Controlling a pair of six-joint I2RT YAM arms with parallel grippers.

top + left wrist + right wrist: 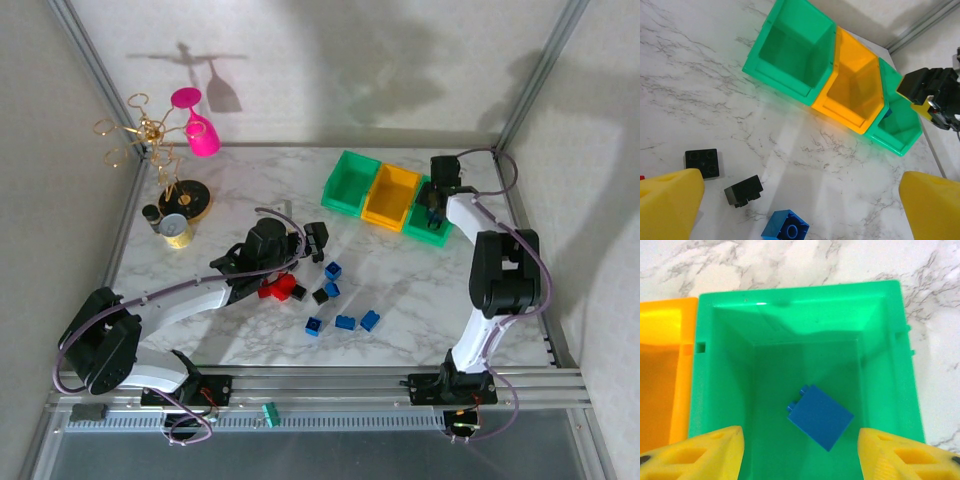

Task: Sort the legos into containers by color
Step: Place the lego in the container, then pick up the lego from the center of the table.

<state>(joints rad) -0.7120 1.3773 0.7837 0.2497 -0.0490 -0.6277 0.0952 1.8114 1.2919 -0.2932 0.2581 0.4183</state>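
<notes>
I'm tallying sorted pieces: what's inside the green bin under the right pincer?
One blue lego lies on the floor of that green bin. The near corners of the floor are covered by the right pincer's yellow fingers, so anything there is hidden.

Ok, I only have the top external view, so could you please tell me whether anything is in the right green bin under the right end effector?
Observer: Yes, one blue lego lies inside that green bin, below the open right end effector.
Operator: Thank you. Is the left end effector carrying anything?
Observer: No, the left end effector is open, with nothing between its fingers.
Operator: And how do the black legos near it lie?
Observer: One black lego sits studs up; the other black lego is tipped on its side.
</notes>
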